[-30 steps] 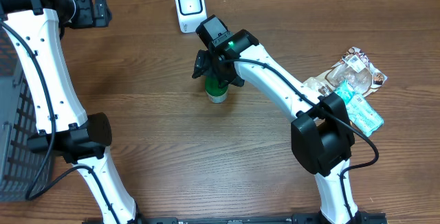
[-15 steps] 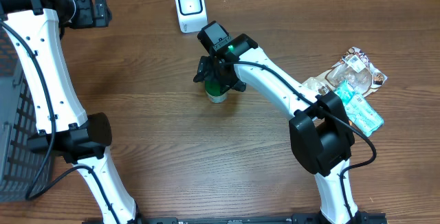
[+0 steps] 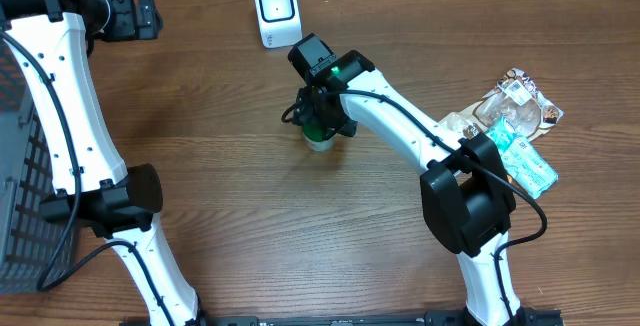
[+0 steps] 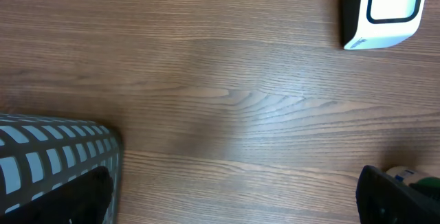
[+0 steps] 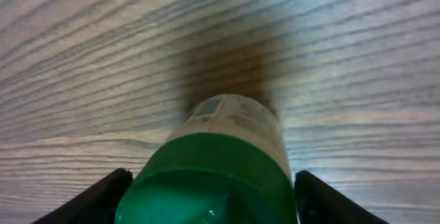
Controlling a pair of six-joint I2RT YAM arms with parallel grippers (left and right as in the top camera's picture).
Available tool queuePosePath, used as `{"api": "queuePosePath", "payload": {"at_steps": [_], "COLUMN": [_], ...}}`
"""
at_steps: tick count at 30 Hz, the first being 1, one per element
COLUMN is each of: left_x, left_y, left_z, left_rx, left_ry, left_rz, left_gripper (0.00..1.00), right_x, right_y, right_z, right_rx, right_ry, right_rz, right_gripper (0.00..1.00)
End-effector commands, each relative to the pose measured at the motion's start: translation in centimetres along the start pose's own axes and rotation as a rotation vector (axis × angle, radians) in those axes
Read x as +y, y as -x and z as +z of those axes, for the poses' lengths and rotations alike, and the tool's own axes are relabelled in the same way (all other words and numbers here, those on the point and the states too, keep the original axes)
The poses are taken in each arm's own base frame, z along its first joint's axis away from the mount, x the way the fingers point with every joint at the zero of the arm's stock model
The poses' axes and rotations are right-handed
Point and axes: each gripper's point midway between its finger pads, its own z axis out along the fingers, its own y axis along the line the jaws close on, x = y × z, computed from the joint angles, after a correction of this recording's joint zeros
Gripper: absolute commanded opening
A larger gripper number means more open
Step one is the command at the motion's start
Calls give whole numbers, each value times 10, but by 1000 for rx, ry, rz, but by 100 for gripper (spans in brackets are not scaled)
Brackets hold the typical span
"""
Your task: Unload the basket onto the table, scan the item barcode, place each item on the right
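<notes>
From overhead, you are looking at the small bottle (image 3: 318, 138) standing on the table (image 3: 230, 196) just in front of the scanner (image 3: 276, 11), a little to the right-arm side of it, green top up and pale body below. The right gripper (image 3: 318, 118) is sitting over that green top, so most of the bottle is hiding under it. The left gripper (image 3: 130, 14) is hanging well off to the scanner's other side, near the basket (image 3: 20, 196), holding nothing. In the left wrist view, the scanner is showing at the top corner and a sliver of the bottle at the bottom corner. Nothing is lying between that arm's fingers, which I am reading as spread wide. In the right wrist view, the two fingers (image 5: 93, 198) are flanking the green top, one on each side and very close to it. Whether they are already pressing on it I cannot tell. I am judging the bottle to be light, rigid and smooth-sided, so it is likely to twist or slip under a shallow pinch. Take it across the green top or just below it, leaving the printed label facing outward, towards the scanner.
</notes>
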Motion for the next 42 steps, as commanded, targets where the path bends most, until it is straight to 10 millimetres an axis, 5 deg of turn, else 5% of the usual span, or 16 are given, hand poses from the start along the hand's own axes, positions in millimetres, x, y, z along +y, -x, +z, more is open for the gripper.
{"api": "queuePosePath", "payload": {"at_steps": [1,14,23,28,37,42], "left_x": [-3,-3,-3,-3,-3,-3], "left_y": [2,2,2,2,2,2], "left_z": [-16,-16,-16,-16,-16,-16], "left_rx": [-35,-35,-35,-35,-35,-35], "left_ry": [1,1,2,2,2,2], "left_rz": [18,18,18,18,18,18], "left_gripper": [100,100,100,100,100,100], "right_x": [2,2,17,31,35,53], "right_y": [0,-1,-26,-43,-45,-30], "right_z": [-10,-11,-11,-12,-14,-34], "right_rx": [-18,-14,9,14,0,-65], "right_ry": [6,-1,6,100,131,136], "right_rz": [-88,-730,-1471,-1698,-1790,-1520], "right_gripper": [67,64,64,68,85,100]}}
